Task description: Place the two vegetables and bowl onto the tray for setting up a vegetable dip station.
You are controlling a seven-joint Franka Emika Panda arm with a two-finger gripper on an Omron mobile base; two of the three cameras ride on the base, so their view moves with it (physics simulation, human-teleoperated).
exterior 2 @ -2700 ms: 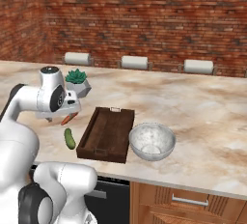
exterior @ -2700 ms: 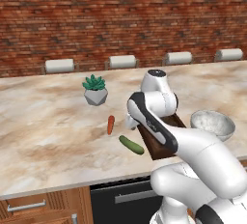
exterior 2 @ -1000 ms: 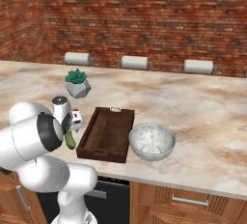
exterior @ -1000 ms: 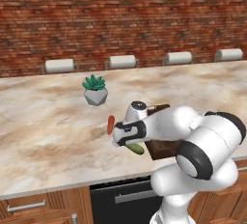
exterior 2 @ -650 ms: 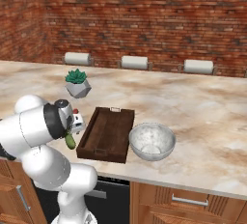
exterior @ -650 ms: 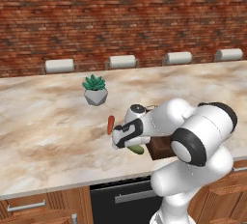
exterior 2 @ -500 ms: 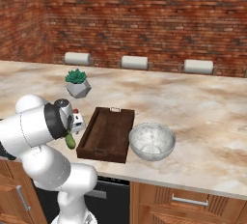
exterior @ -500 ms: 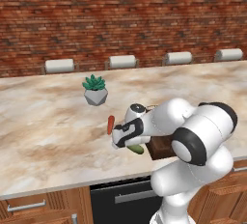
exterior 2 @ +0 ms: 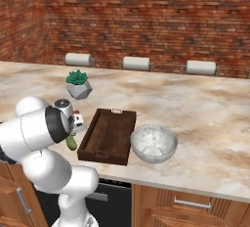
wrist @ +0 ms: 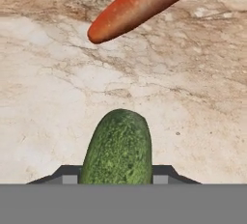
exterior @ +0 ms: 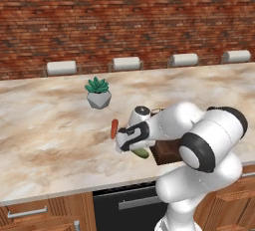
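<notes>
The gripper point(exterior: 128, 144) is down at the counter point(exterior: 50, 140), its fingers set on either side of the cucumber point(wrist: 118, 149), which pokes up between the two tips in the hand view; whether they already pinch it I cannot tell. The carrot point(exterior: 114, 128) lies on bare marble just beyond the cucumber's end, apart from it. The tray point(exterior 2: 108, 135) sits just beside the cucumber, near the counter's front edge, and the bowl point(exterior 2: 153, 143) rests against the tray's far long side. A potted plant point(exterior: 98, 92) stands farther back, with open marble around it.
</notes>
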